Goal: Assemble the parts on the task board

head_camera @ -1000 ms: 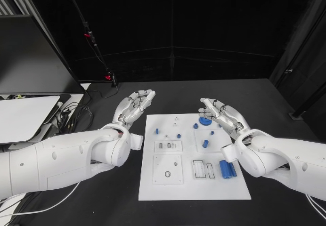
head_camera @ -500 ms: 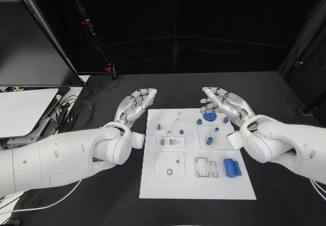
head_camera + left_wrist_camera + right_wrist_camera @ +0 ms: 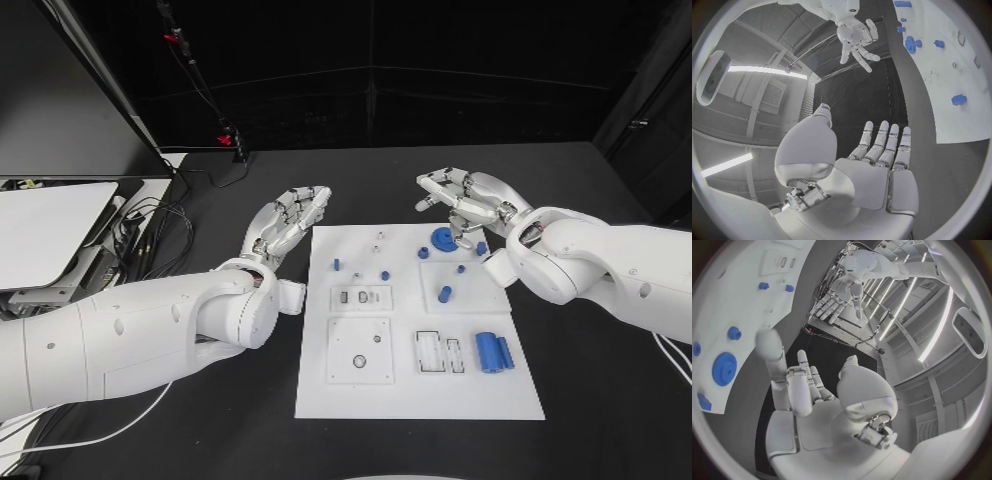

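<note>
The left hand (image 3: 289, 222) hovers flat with its fingers straight and slightly apart, holding nothing, just off the task board (image 3: 418, 400) at its ten o'clock corner. The right hand (image 3: 469, 205) hangs at the board's one o'clock corner, fingers loosely curled and spread, also empty, just beyond a blue gear (image 3: 444, 237). The white board lies mid-bench (image 3: 606, 300), carrying small blue pegs (image 3: 444, 294) around its centre and two blue cylinders (image 3: 495, 352) at four o'clock. A white panel (image 3: 51, 235) sits at nine o'clock; black curtains back the room.
</note>
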### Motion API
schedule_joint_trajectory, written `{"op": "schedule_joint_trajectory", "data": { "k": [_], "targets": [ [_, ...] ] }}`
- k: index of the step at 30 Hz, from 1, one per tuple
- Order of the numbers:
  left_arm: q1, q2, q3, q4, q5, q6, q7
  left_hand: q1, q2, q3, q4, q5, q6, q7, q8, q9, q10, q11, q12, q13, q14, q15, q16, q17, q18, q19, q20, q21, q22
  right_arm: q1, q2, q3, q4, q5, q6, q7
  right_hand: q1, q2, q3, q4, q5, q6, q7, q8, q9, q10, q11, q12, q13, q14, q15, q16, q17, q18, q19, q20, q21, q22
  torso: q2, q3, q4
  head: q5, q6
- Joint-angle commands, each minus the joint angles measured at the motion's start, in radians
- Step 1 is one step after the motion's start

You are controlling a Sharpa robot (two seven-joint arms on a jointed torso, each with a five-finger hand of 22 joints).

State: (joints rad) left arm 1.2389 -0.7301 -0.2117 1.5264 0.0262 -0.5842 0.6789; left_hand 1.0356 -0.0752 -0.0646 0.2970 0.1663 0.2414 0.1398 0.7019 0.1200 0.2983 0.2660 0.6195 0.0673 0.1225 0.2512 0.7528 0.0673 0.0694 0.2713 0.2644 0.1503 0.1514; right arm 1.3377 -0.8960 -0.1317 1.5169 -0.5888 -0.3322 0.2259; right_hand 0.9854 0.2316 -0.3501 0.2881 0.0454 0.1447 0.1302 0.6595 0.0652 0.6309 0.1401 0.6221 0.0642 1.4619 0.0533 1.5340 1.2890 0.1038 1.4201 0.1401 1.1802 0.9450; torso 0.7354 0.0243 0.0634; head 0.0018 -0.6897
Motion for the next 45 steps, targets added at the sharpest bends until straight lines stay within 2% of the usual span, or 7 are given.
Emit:
{"op": "schedule_joint_trajectory", "data": {
  "k": [1,6,11,14,17,28,45],
  "targets": [
    [0.001,0.003,-0.001,-0.003,-0.007,0.019,0.344,0.0,0.008,0.006,0.001,0.005,0.006,0.158,0.007,-0.001,0.008,-0.001,0.005,-0.001,0.003,-0.004,0.004,-0.001,0.02,0.002,0.001,0.003,0.002,0.005,0.012,0.001,-0.032,-0.08,0.043,-0.008,0.053,0.002,0.008,-0.009,0.005,0.095,0.06,0.077,0.008,0.097,-0.017,0.004,0.002,0.084,-0.012,0.005,0.101,-0.073,0.111,-0.003,0.295,0.45,0.0,-0.0009,0.0048,-0.001,-0.002],
    [0.001,0.007,-0.002,-0.007,-0.007,0.024,0.343,0.0,0.01,0.006,0.001,0.005,0.006,0.158,0.007,-0.002,0.008,-0.001,0.005,-0.001,0.003,-0.004,0.004,-0.001,0.02,0.002,0.001,0.004,0.002,0.006,0.031,0.0,-0.071,-0.208,0.028,-0.027,0.225,-0.029,0.041,-0.06,0.022,0.24,0.048,0.025,-0.001,0.179,-0.025,-0.064,-0.002,0.083,-0.016,0.016,0.115,-0.092,0.132,-0.002,0.366,0.567,-0.003,-0.0003,0.0029,-0.001,-0.007],
    [0.001,0.01,-0.002,-0.01,-0.007,0.028,0.342,-0.001,0.018,0.009,0.0,0.005,0.007,0.158,0.009,-0.004,0.009,-0.001,0.007,-0.001,0.004,-0.004,0.005,-0.001,0.02,0.004,0.001,0.006,0.003,0.006,0.046,0.0,-0.085,-0.494,-0.002,-0.128,0.375,-0.041,0.093,-0.12,-0.001,0.385,0.012,-0.057,-0.004,0.198,-0.028,-0.143,-0.002,0.083,-0.017,0.021,0.129,-0.094,0.132,-0.001,0.373,0.58,-0.005,-0.0003,0.0042,-0.011,-0.004],
    [0.001,0.01,-0.003,-0.011,-0.007,0.029,0.342,-0.001,0.019,0.009,0.0,0.004,0.008,0.158,0.01,-0.004,0.01,-0.002,0.007,-0.001,0.004,-0.004,0.006,-0.001,0.02,0.004,0.001,0.007,0.004,0.005,0.056,-0.001,-0.09,-0.626,-0.003,-0.176,0.438,-0.059,0.1,-0.13,0.0,0.449,-0.015,-0.125,-0.005,0.196,-0.045,-0.201,0.0,0.084,-0.052,0.023,0.139,-0.095,0.133,-0.024,0.377,0.587,-0.008,-0.0002,0.0028,-0.011,-0.008],
    [0.0,0.009,-0.003,-0.012,-0.008,0.029,0.341,-0.001,0.019,0.009,0.0,0.004,0.008,0.158,0.01,-0.004,0.01,-0.002,0.007,-0.001,0.004,-0.004,0.006,-0.001,0.02,0.004,0.001,0.007,0.004,0.005,0.067,-0.001,-0.1,-0.712,0.001,-0.218,0.478,-0.086,0.1,-0.145,0.001,0.492,-0.02,-0.154,-0.003,0.195,-0.051,-0.23,-0.002,0.085,-0.06,0.023,0.146,-0.094,0.13,-0.038,0.375,0.583,-0.01,-0.0014,0.0022,-0.009,-0.017],
    [0.0,0.01,-0.011,-0.018,-0.008,0.032,0.338,-0.001,0.026,0.012,0.0,0.004,0.011,0.158,0.012,-0.006,0.013,-0.002,0.01,-0.001,0.007,-0.004,0.008,-0.001,0.021,0.005,0.001,0.009,0.004,0.001,0.092,-0.001,-0.127,-0.893,0.077,-0.297,0.56,-0.117,0.103,-0.143,0.002,0.616,-0.033,-0.249,-0.002,0.242,-0.079,-0.289,-0.002,0.093,-0.067,0.027,0.19,-0.096,0.133,-0.046,0.377,0.59,-0.014,-0.0024,0.0033,-0.009,-0.032],
    [0.0,0.006,-0.012,-0.019,-0.008,0.033,0.336,0.001,0.032,0.014,-0.001,0.003,0.012,0.158,0.013,-0.008,0.014,-0.002,0.011,-0.001,0.008,-0.004,0.009,-0.001,0.021,0.005,0.002,0.01,0.005,-0.009,0.133,-0.001,-0.159,-0.983,0.16,-0.395,0.584,-0.122,0.099,-0.115,0.001,0.642,-0.037,-0.335,-0.002,0.269,-0.064,-0.335,-0.001,0.092,-0.045,0.026,0.184,-0.095,0.131,-0.028,0.376,0.588,-0.02,-0.0051,0.0024,-0.005,-0.053]
  ]
}}
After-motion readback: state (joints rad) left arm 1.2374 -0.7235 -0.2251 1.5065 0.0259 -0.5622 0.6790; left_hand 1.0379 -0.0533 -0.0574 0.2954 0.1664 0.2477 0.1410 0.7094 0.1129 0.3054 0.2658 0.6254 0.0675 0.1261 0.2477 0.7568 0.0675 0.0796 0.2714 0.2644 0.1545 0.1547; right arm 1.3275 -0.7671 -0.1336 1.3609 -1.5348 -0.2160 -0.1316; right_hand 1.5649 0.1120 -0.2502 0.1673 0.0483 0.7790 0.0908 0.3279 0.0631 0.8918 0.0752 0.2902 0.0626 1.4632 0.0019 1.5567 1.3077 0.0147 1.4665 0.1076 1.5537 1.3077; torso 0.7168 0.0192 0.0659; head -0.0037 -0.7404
